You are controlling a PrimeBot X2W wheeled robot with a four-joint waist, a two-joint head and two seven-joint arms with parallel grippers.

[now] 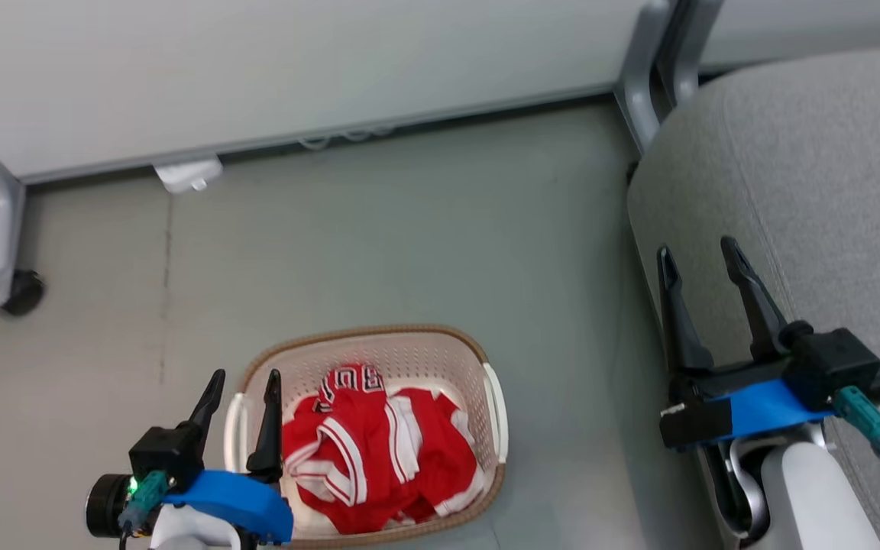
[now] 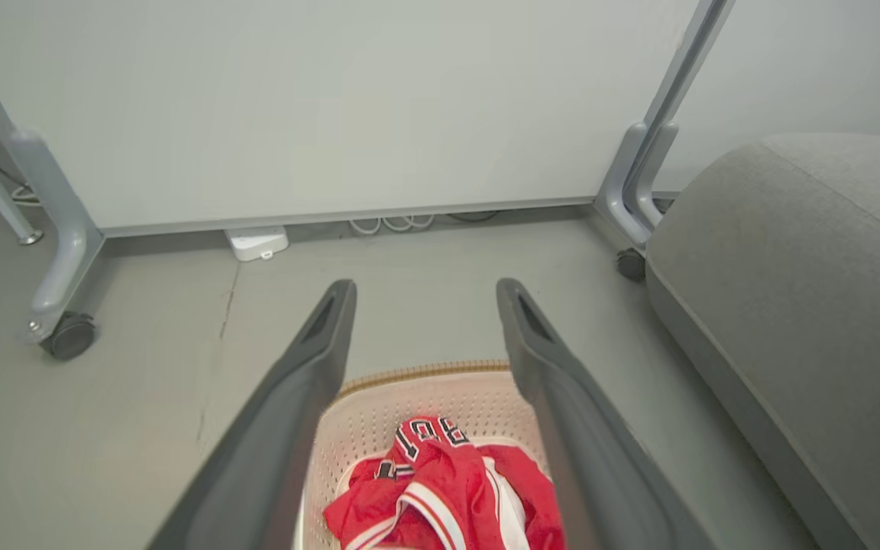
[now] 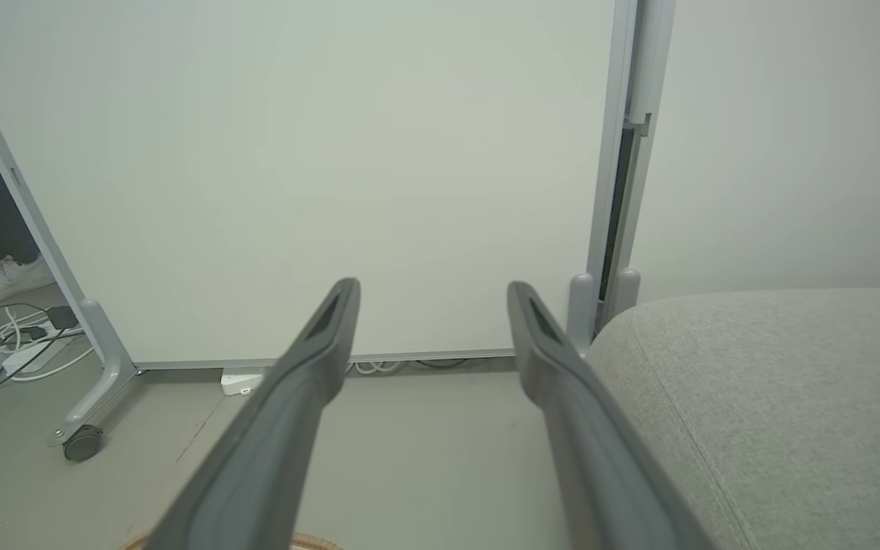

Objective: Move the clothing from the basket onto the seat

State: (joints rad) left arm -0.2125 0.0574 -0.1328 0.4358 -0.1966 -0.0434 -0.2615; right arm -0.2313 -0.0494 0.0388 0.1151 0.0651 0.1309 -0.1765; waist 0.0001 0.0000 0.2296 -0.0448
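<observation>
At the far left you have a black caster point(image 1: 24, 292) under the grey leg of a pale partition panel point(image 1: 295, 69) that runs across the back of the scene. A small white box point(image 1: 188, 174) lies on the floor against the panel's bottom edge.

Nearer to you, the left gripper point(image 1: 245, 376) hangs over the left end of the basket point(image 1: 367, 334). Its two dark fingers are spread wide with nothing between them. In the head view one finger lines up outside the white side handle and the other over the inside. You cannot tell from these views whether either finger touches the rim.

The basket stands on the grey floor point(image 1: 409, 244), near and left of centre. All the clothing point(image 1: 379, 447) is inside it, a crumpled red heap with white stripes and trim. A fold with white characters outlined in black sits on top at the far side of the heap. In the left wrist view you look down between the fingers at that fold.

A strip of bare floor separates the basket from the sofa point(image 1: 829, 191). The right gripper point(image 1: 698, 248) is just at the sofa's left side, higher than the left one. Its fingers are also spread wide and it holds nothing. The light-grey sofa takes up the right of the scene, its rounded cushion edge beside the gripper's right finger.
</observation>
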